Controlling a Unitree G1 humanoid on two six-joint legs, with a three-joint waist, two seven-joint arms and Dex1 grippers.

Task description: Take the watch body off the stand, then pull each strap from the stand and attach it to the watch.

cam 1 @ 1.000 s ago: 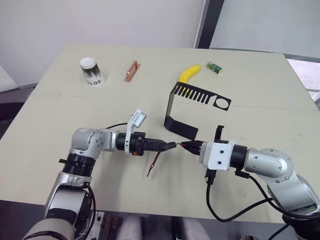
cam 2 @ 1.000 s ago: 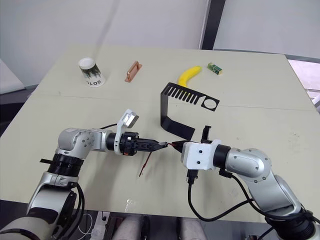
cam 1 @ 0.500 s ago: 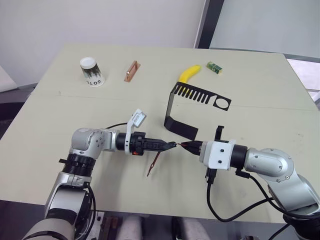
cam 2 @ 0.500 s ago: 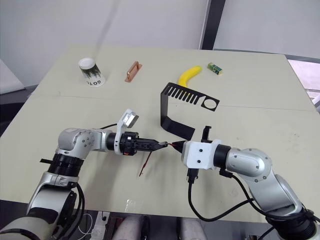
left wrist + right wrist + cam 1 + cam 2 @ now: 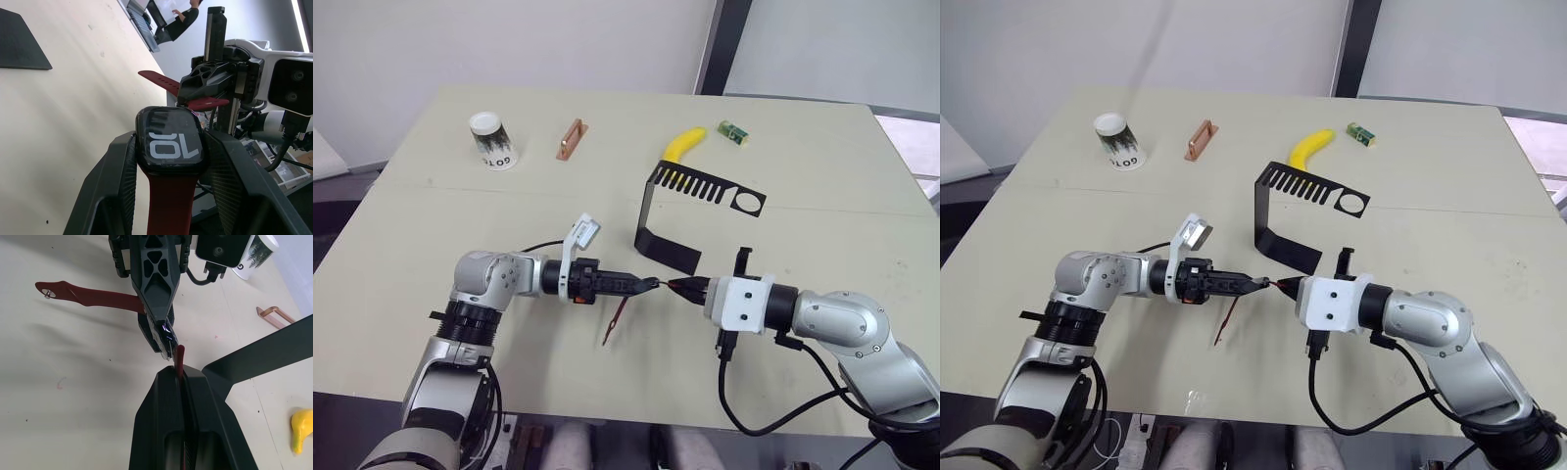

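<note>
One strap [image 5: 616,320] already hangs from the watch body [image 5: 168,140], clamped in the left gripper [image 5: 647,285]; the right gripper [image 5: 683,285], pinching the second strap [image 5: 180,357], faces it near the stand [image 5: 666,250], lined up for joining.

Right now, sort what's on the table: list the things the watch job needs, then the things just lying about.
For the job:
watch body, held in the left claw
attached strap, hanging from the watch body
second strap, pinched in the right claw
stand

Lying about:
paper cup
copper bar
banana
green block
</note>
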